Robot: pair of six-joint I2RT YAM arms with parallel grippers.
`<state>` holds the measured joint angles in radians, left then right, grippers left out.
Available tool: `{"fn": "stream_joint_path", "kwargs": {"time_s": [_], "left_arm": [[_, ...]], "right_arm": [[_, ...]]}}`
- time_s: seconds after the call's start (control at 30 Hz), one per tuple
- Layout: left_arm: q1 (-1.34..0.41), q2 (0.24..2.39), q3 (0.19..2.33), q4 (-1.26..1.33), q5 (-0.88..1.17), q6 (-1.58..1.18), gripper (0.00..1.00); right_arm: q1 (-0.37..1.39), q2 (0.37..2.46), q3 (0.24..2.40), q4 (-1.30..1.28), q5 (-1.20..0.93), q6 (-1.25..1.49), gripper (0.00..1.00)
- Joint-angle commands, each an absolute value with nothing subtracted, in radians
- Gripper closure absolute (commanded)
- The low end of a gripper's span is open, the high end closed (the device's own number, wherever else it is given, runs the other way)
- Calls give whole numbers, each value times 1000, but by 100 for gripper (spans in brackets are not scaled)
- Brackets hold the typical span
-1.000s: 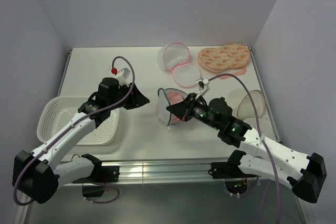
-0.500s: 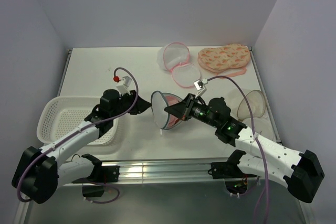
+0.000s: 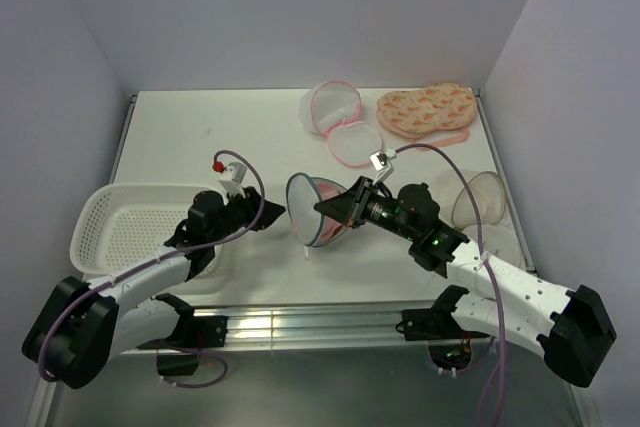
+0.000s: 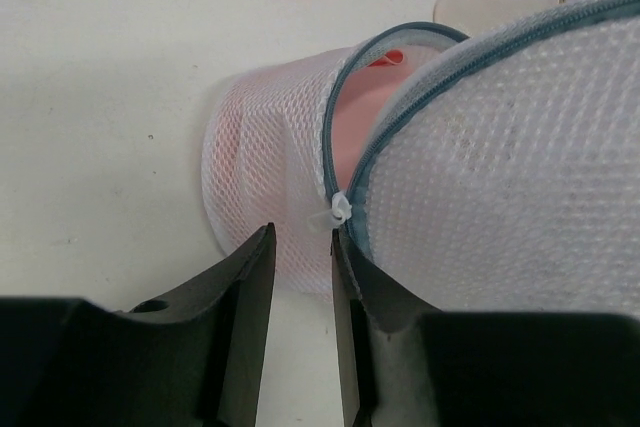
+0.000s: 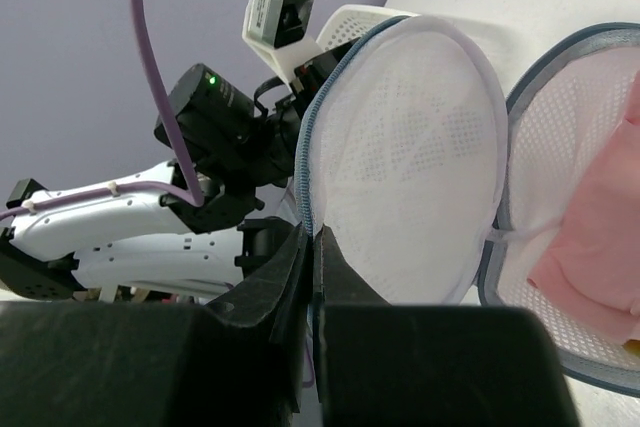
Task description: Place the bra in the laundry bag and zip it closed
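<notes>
left jaws: slightly apart, empty, just short of the laundry bag (image 4: 500, 167) zip pull (image 4: 341, 210)
right jaws: clamped on laundry bag rim
risk: you close off-centre, zip pull slips out

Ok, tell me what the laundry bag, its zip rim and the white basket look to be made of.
The laundry bag: white mesh fabric, likely synthetic, matte and see-through; pink shows through the open weave. Its zip rim: grey woven tape, the teeth too fine to judge. The basket: white moulded plastic by the look, rigid, with a grid of holes in walls and floor.
</notes>
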<state>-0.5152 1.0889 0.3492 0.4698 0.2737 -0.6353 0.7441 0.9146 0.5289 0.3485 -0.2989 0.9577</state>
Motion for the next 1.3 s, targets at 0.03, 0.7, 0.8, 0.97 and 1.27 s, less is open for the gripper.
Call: {"fn": "stream_joint_path", "kwargs": {"time_s": [0.03,0.7,0.8,0.97,1.27], "left_arm": [[-520,1103,315,670,296,-585,65],[-520,1204,333,750,376,-482,68],[-520,1177,330,720,357,-473,69],[-528,1154,331,663,333,-463,69],[-583,1172,357,627,285,-442,69]], "right_arm": [[727,913,515,397,-334,973,100],[634,900,508,360,-445,971,100],[626,900,509,359,-452,971,100],[615,904,508,359,-460,971,100],[611,907,511,361,-463,971,100]]}}
